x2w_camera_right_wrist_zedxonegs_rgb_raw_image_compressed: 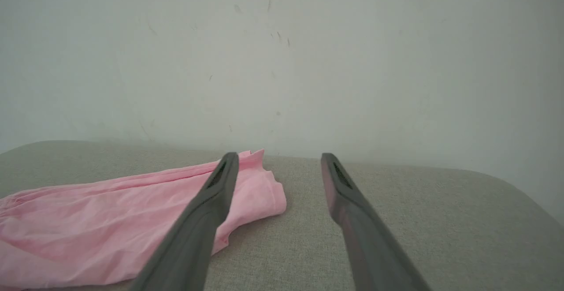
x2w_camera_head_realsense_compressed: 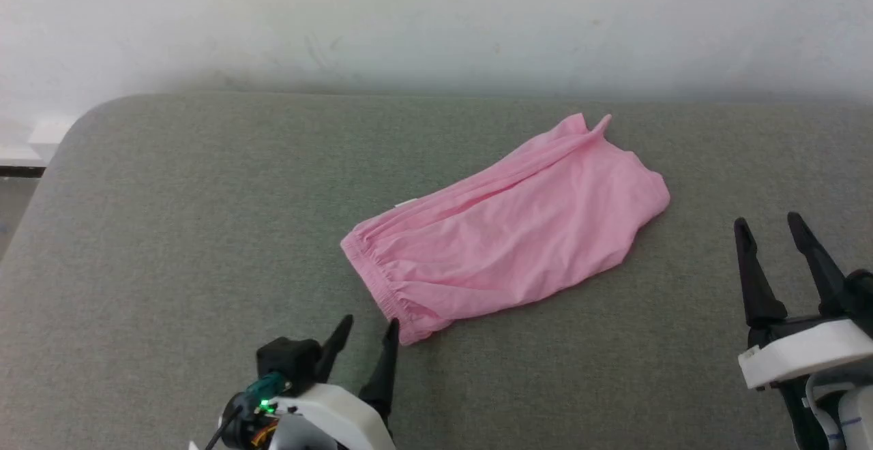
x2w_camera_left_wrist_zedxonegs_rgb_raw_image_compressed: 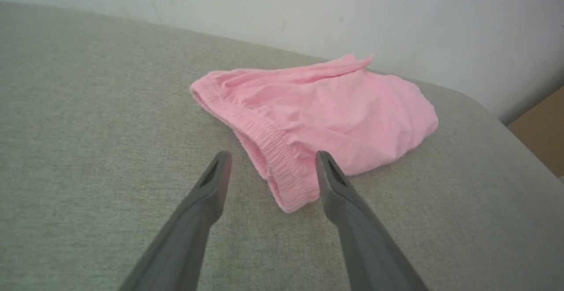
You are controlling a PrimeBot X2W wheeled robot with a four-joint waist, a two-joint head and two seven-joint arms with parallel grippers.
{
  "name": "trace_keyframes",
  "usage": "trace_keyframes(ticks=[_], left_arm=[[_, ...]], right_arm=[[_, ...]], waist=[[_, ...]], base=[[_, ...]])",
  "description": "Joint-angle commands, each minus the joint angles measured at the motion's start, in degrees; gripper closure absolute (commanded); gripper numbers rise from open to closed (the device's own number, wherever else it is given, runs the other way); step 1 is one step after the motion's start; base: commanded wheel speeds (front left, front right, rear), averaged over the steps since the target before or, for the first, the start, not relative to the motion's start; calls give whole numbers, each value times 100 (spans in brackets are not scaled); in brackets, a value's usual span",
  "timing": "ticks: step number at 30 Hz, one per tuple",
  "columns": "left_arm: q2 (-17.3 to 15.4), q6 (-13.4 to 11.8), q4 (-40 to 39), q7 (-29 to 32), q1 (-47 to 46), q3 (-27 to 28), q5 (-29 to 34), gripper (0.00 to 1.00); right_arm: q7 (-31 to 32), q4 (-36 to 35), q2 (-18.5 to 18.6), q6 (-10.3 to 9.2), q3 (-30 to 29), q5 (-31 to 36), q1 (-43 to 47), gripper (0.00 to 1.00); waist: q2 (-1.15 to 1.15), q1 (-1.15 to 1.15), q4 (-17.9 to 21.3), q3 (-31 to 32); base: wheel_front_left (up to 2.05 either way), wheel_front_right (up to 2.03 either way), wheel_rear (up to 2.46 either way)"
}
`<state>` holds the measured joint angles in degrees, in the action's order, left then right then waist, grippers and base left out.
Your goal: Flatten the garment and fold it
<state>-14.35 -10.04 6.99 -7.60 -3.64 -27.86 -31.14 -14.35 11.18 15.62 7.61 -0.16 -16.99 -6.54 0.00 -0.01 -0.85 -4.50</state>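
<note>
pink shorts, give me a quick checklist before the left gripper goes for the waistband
1. left gripper open: ok
2. right gripper open, apart from the pink shorts: ok
3. waistband end in line with the left gripper's opening: ok
4. shorts lying flat: not ok, creased, far edge folded up
5. shorts wholly on the grey cushion: ok
6. layers bunched underneath: cannot tell
</note>
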Motion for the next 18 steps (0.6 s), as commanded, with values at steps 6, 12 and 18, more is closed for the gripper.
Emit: trace_keyframes(ticks=[6,12,18], left_arm=[[165,-58,387,877,-434,-187,-164,0],[261,-283,865,1163,-803,-141,-159,0],[201,-373,1407,1748,-906,-365,-86,0]], right_arm=[[354,-756,-314,-12,-294,299,378,0],[481,-1014,-367,-12,-352,330,391,0],[509,-1110,-386,-12,-411,345,399,0]], waist=[[0,1,380,-412],[0,1,551,-665],[0,1,575,-797]], base=[[0,0,0],[0,0,0],[0,0,0]])
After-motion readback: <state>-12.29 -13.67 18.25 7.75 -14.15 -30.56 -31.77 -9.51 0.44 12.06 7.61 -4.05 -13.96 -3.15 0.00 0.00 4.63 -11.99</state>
